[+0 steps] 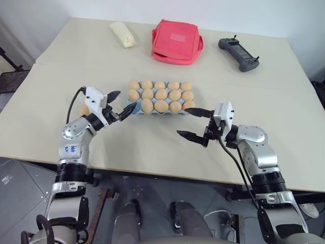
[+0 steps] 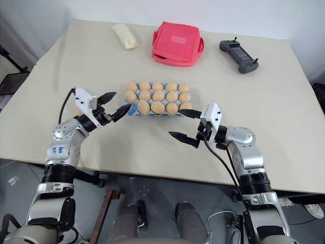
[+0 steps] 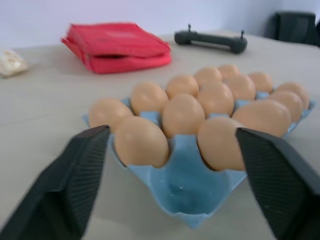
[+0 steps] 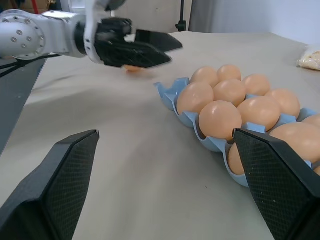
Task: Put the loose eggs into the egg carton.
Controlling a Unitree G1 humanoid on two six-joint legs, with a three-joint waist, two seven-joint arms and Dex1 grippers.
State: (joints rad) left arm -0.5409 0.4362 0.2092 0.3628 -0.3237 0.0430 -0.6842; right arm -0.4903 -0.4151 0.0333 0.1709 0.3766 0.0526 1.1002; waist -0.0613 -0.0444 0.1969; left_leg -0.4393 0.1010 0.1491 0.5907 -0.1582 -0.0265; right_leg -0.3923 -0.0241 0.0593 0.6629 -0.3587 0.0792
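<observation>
Light blue moulded egg carton [image 1: 136, 109], lidless, sits mid-table on the beige tabletop [image 1: 152, 147]. It is packed w/ pale tan-orange eggs [image 1: 161, 94] in three rows; the near-left corner cup [image 3: 186, 192] is bare, blue showing, per left wrist view. One more loose tan-orange egg [image 1: 83, 110] lies on the table left of the carton, well apart from it, mostly hidden behind the left arm; right wrist view shows just a sliver of it [image 4: 133, 68] under the left fingers.

Left gripper [image 1: 120, 104]: black fingers spread wide, nothing betw. them, tips just at the carton's near-left corner, straddling the bare cup in its own wrist view. Can't tell if the lower tip touches the carton rim.

Right gripper [image 1: 194, 123]: jaws wide apart, holding nothing, pointing left across the near-right side of the carton. Far finger tip sits at the carton's near-right corner, contact unclear; near finger hangs over bare table.

Farther out: red fabric bag [image 1: 176, 41] at far centre, pale yellow wrapped lump [image 1: 123, 34] to its left, dark grey handheld controller [image 1: 238, 53] to its right. Eggs at the carton's far-right end are cut off at the edge in right wrist view.
</observation>
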